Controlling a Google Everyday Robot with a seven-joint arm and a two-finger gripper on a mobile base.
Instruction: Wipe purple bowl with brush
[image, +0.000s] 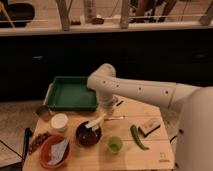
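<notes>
The purple bowl (88, 135) sits on the wooden table (150, 155), left of its middle. The brush (96, 122), with its whitish handle, slants down to the left, and its lower end is at the bowl's upper rim and inside. My gripper (104, 114) hangs below the white arm's wrist, just above and right of the bowl, shut on the upper end of the brush handle. The arm reaches in from the right.
A green tray (70, 93) lies behind the bowl. A white cup (59, 121) and an orange-red bowl (53, 152) holding a grey cloth are to the left. A small green cup (114, 144), a green vegetable (136, 137) and a brown-and-black block (149, 127) are to the right.
</notes>
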